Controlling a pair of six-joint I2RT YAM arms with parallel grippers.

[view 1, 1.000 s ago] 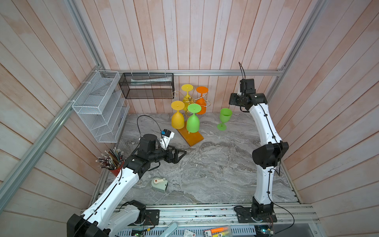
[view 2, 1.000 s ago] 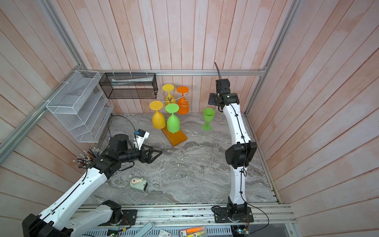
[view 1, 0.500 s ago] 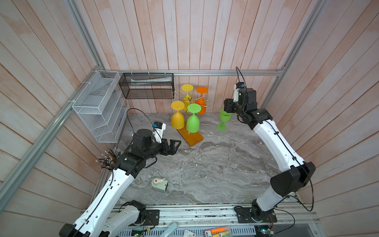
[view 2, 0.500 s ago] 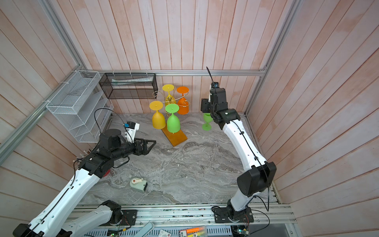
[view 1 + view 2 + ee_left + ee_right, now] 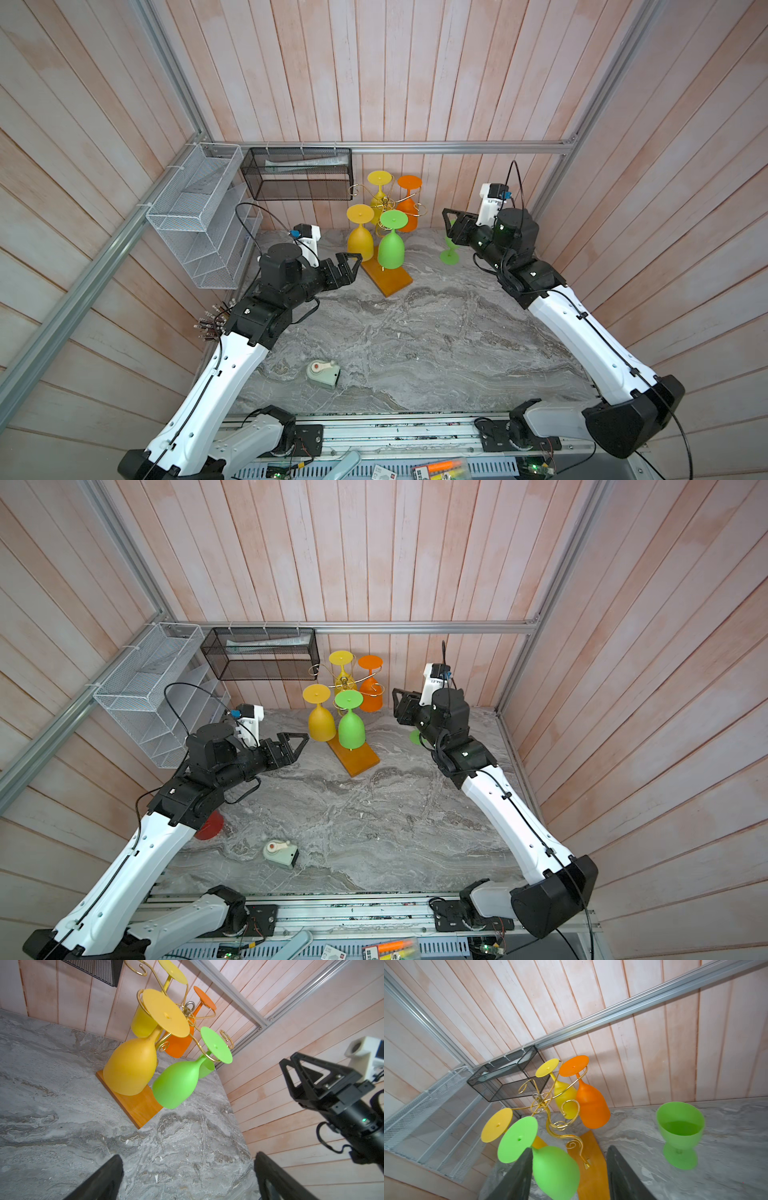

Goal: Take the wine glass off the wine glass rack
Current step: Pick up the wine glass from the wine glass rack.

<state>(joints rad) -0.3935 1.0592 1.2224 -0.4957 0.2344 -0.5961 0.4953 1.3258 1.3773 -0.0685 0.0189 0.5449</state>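
Your left gripper has its jaws wide apart and empty. It is just beside the amber-yellow matte wine glass, which hangs bowl down from the thin gold wire rack with the flat orange-brown base. A bright green glass, a lemon-yellow glass and an orange glass hang there too. Your right gripper also has its jaws apart, with nothing between them. Near it a second green glass stands upright on the grey marble table top, off the rack.

I think the orange glass is the next one for you. It looks like plastic: light, stiff and not very fragile, but smooth, so it can slip. Take it around the bowl close to the stem, where it is narrower, and close gently. The round foot sits over the wire curl, so slide it outward along the arm, not straight down. The rack may tip.
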